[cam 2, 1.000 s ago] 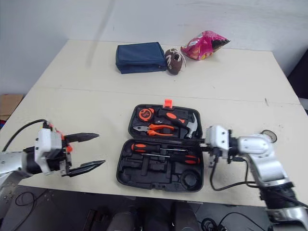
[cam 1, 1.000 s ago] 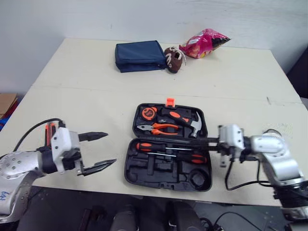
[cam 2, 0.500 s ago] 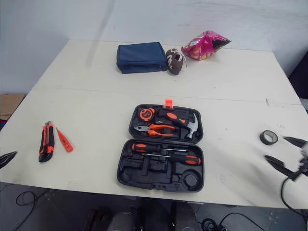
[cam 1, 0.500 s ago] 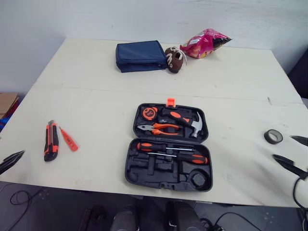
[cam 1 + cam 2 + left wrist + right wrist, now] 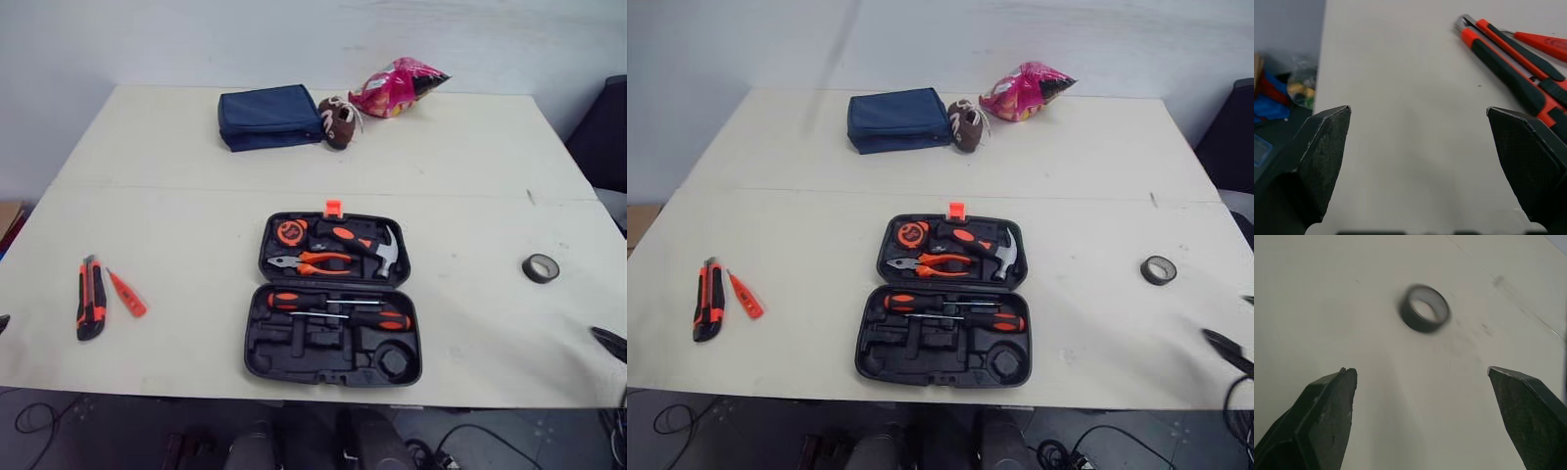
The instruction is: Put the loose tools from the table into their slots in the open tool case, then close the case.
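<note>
Reaching for the loose tools is where trouble looks likeliest. The left gripper is spread wide with nothing in it, low over the table beside the knife and the thin red tester. These two lie side by side at the left, close to the near edge. Because they sit so close together, a grab at one could catch both or nudge the other off the table.

The right gripper is also wide apart and empty, pointing at the tape roll, which lies flat on the right, well apart from the case. A low ring on a smooth top may slide away from the closing fingers rather than lift.

The case lies open in the middle, near the front edge, with a hammer, pliers, a tape measure and screwdrivers already seated. Several slots in its near half are bare, including a round one that I judge is for the roll. Any tool left proud of its slot would probably stop the lid shutting, and pressing on the lid could push the light case toward the edge.

The tabletop is pale and matt, with a seam running across it. At the far side sit a blue pouch, a small shoe and a pink snack bag, against a plain light wall. Cables lie on the floor below.
</note>
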Robot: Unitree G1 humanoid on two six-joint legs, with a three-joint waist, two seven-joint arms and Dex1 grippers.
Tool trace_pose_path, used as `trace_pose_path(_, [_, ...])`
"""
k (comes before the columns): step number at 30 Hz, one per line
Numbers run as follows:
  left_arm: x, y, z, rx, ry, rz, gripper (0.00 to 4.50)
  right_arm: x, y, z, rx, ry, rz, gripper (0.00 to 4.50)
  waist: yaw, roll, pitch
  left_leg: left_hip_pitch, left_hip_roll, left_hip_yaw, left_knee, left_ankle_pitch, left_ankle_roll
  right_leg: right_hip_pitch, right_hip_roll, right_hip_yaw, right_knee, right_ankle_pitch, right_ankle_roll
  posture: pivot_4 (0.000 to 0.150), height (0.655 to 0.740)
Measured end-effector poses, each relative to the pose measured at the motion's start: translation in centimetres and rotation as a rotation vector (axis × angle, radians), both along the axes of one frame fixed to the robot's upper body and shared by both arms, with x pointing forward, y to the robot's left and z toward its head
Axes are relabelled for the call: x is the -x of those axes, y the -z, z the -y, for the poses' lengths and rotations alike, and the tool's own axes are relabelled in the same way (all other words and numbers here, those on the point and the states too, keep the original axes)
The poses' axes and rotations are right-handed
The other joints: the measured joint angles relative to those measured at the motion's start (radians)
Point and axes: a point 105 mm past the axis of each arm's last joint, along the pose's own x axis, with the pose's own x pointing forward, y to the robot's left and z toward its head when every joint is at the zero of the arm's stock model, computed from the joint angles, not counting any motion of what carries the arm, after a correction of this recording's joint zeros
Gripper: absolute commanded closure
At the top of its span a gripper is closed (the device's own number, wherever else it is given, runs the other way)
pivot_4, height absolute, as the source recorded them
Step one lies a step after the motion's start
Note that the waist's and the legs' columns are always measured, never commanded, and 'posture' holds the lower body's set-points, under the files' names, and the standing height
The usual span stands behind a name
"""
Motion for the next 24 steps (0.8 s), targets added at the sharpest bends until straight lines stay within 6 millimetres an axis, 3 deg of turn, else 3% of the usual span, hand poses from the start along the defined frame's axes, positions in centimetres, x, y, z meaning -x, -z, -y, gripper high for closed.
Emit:
trace_pose_path(3, [-1.0, -0.6, 2.3, 0.031, 0.035, 0.011, 0.00, -2.9, -1.6, -4.4, -0.044, -0.173, 0.073, 0.03, 0.006, 0.000, 0.000, 0.000, 0.000, 0.000, 0.001, 0.000, -0.001, -0.001, 0.000, 0.000, 0.001, 0.000, 0.000, 0.150, 0.7400])
trace_pose_path(7, [-1.7, -1.0, 5.4, 0.050, 0.051, -0.035, 0.00, -4.5, -3.0, -9.7, -0.131, -0.362, 0.117, 0.03, 0.022, 0.000, 0.000, -0.001, 0.000, -0.001, 0.001, 0.000, 0.000, -0.001, -0.001, 0.000, 0.000, 0.000, 0.000, 0.150, 0.7400])
trace_pose_path(11, [-2.8, -0.9, 8.8, 0.162, 0.041, -0.014, 0.00, -6.7, -4.0, -13.9, -0.408, -0.411, 0.130, 0.03, 0.034, 0.000, 0.000, -0.002, -0.001, -0.002, 0.004, 0.000, 0.000, -0.001, -0.001, 0.000, 0.002, 0.000, 0.000, 0.150, 0.7400])
trace_pose_path(18, [-4.5, -1.1, 16.3, 0.215, 0.035, -0.098, 0.00, -6.5, -3.8, -18.0, -0.404, -0.652, 0.072, 0.03, 0.045, 0.000, 0.000, -0.004, -0.002, -0.004, 0.003, 0.001, 0.001, 0.000, -0.001, -0.001, 0.002, 0.000, 0.000, 0.150, 0.7400])
trace_pose_path(24, [-5.4, 0.4, 19.6, 0.226, -0.070, -0.103, 0.00, -5.7, -3.7, -20.7, -0.378, -0.826, 0.058, 0.03, 0.034, 0.000, 0.000, -0.004, -0.001, -0.003, 0.008, 0.002, 0.001, 0.001, 0.001, -0.001, 0.002, 0.000, 0.000, 0.150, 0.7400])
